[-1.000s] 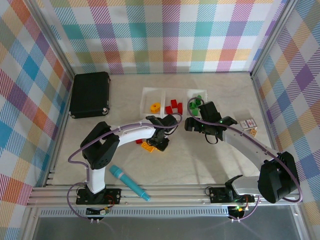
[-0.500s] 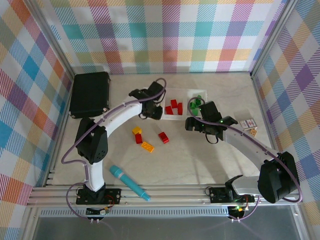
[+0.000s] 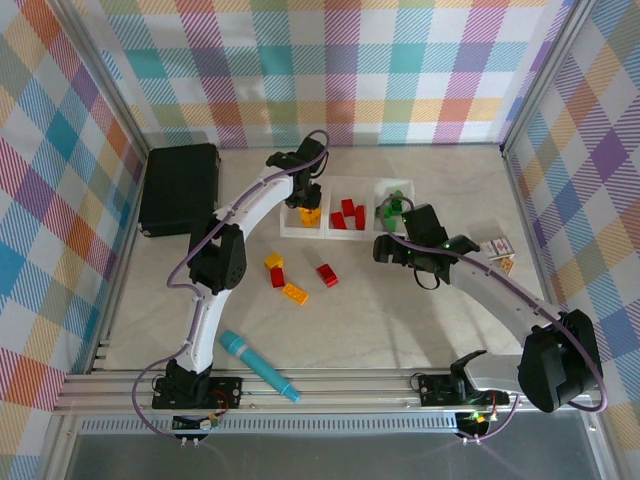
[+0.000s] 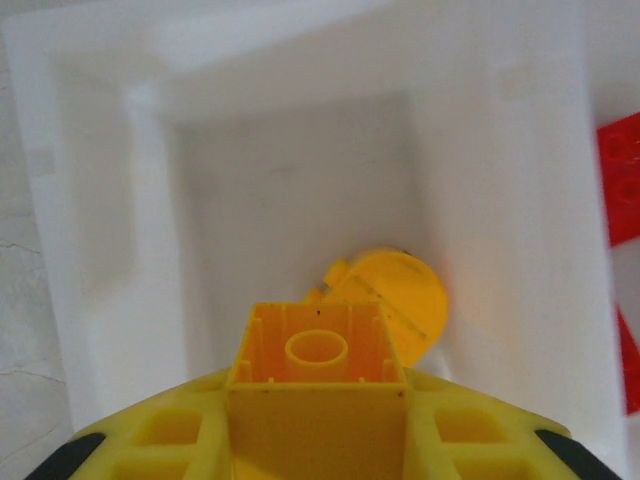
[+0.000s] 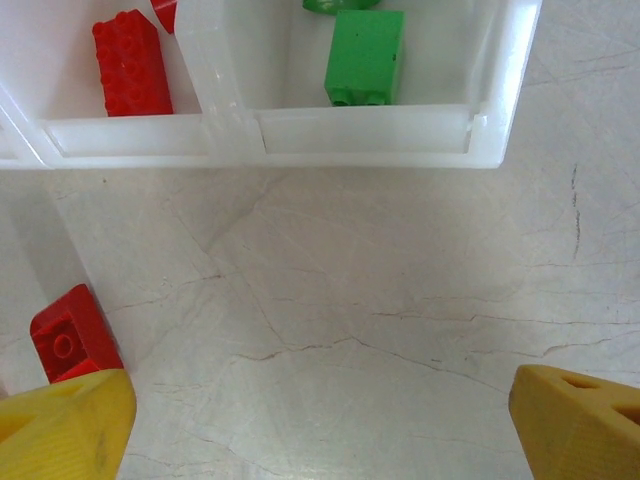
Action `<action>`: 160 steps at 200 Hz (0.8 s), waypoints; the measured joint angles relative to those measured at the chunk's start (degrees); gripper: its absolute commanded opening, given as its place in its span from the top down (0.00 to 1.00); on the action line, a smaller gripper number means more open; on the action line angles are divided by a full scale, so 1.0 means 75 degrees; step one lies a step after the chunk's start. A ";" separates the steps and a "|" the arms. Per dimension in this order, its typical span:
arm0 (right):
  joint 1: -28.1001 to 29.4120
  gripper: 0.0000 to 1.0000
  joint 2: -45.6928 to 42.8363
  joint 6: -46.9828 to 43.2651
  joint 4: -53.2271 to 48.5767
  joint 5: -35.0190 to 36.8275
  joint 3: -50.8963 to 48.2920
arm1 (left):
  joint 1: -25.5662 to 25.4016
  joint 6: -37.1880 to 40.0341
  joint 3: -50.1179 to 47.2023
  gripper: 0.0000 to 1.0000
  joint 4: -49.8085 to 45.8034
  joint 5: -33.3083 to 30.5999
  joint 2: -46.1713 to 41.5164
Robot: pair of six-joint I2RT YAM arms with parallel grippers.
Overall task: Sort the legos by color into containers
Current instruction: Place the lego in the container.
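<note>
Yellow lego (image 4: 317, 372) pinched in my left gripper (image 4: 317, 440), above the tray's (image 4: 100, 250) left compartment. Risk: released high, it bounces off the round yellow piece (image 4: 400, 298) and out. Right gripper (image 5: 320, 410) spread, empty.

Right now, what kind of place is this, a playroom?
Probably a robot training booth, not a playroom: a left arm and right arm bolted to a metal rail, plaid walls around the table, and a sorting tray holding legos.

The pale table (image 3: 400, 320) bears the tray (image 3: 350, 233), black case (image 3: 180, 188), teal cylinder (image 3: 258, 365); four loose legos (image 3: 326, 275) lie mid-table.
</note>
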 measured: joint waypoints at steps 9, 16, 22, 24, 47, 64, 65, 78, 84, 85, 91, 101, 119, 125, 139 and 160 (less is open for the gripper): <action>-0.0003 0.04 0.0000 0.0000 0.0006 0.0000 -0.0052 | 0.0015 0.0000 0.0000 0.75 0.0012 -0.0038 0.0064; -0.0009 0.04 0.0000 0.0003 0.0012 -0.0006 -0.0090 | 0.0026 0.0000 0.0000 0.72 0.0029 -0.0055 0.0102; -0.0009 0.04 0.0000 0.0003 0.0009 -0.0023 -0.0114 | 0.0041 0.0000 0.0000 0.71 0.0058 -0.0082 0.0134; -0.0009 0.04 0.0000 0.0003 0.0009 -0.0026 -0.0122 | 0.0041 0.0000 0.0003 0.71 0.0067 -0.0090 0.0140; -0.0009 0.04 0.0000 0.0009 0.0015 -0.0087 -0.0143 | 0.0041 0.0006 0.0041 0.62 0.0259 -0.0192 0.0221; -0.0009 0.02 -0.0029 0.0026 0.0029 -0.0111 -0.0149 | 0.0044 0.0055 0.0041 0.50 0.0370 -0.0262 0.0224; -0.0009 0.02 -0.0038 0.0032 0.0029 -0.0114 -0.0152 | 0.0041 0.0020 0.0041 0.49 0.0385 -0.0265 0.0224; -0.0009 0.02 -0.0093 0.0035 0.0052 -0.0117 -0.0187 | 0.0044 0.0128 0.0058 0.39 0.0449 -0.0306 0.0224; -0.0009 0.02 -0.0117 0.0035 0.0058 -0.0117 -0.0192 | 0.0044 0.0175 0.0073 0.33 0.0460 -0.0312 0.0224; -0.0009 0.02 -0.0117 0.0035 0.0058 -0.0117 -0.0192 | 0.0041 0.0154 0.0073 0.32 0.0460 -0.0309 0.0224; -0.0009 0.02 -0.0122 0.0035 0.0067 -0.0119 -0.0195 | 0.0044 0.0198 0.0085 0.27 0.0463 -0.0321 0.0224; -0.0009 0.02 -0.0122 0.0038 0.0096 -0.0137 -0.0195 | 0.0041 0.0216 0.0085 0.20 0.0466 -0.0367 0.0224; -0.0009 0.01 -0.0122 0.0055 0.0102 -0.0175 -0.0195 | 0.0044 0.0326 0.0090 0.12 0.0493 -0.0414 0.0219; -0.0009 0.01 -0.0122 0.0055 0.0111 -0.0198 -0.0198 | 0.0044 0.0364 0.0085 0.11 0.0522 -0.0423 0.0195; -0.0009 0.01 -0.0122 0.0055 0.0154 -0.0277 -0.0221 | 0.0044 0.0399 -0.0050 0.07 0.0691 -0.0417 0.0090; -0.0009 0.02 -0.0061 0.0012 0.0169 -0.0527 -0.0219 | 0.0044 0.0382 -0.0880 0.00 0.1139 -0.0303 -0.0402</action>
